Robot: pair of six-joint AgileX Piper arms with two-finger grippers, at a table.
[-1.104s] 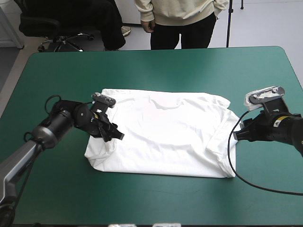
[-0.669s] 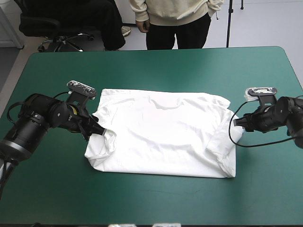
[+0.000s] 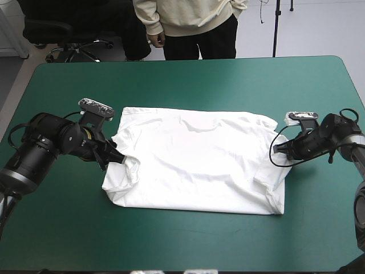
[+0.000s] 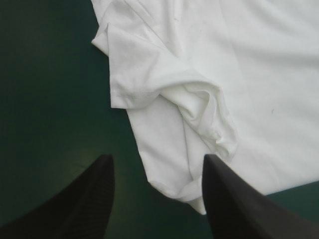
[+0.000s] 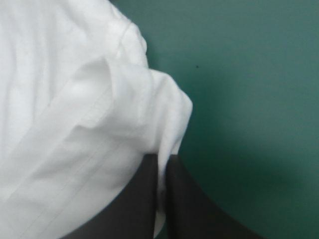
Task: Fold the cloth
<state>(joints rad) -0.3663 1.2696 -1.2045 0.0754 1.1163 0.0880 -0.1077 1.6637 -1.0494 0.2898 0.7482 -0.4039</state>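
Observation:
The white T-shirt [image 3: 199, 165] lies spread flat in the middle of the table, with both sleeves folded inward. My left gripper [image 3: 118, 159] is at the shirt's left edge, high over the cover. In the left wrist view this gripper [image 4: 158, 160] is open, and a rumpled fold of the T-shirt [image 4: 199, 114] lies between and ahead of its fingers. My right gripper [image 3: 278, 148] is at the shirt's right edge. In the right wrist view it [image 5: 162, 160] is pinched on a doubled hem of the T-shirt [image 5: 75, 114].
The teal-green cover [image 3: 188, 80] shows as a broad band on every side of the shirt. The table's right edge [image 3: 358, 97] runs close behind the right arm.
The left gripper drew back from over the shirt to its left edge, then stayed there. The right gripper moved left to the shirt's right edge and took hold of the hem.

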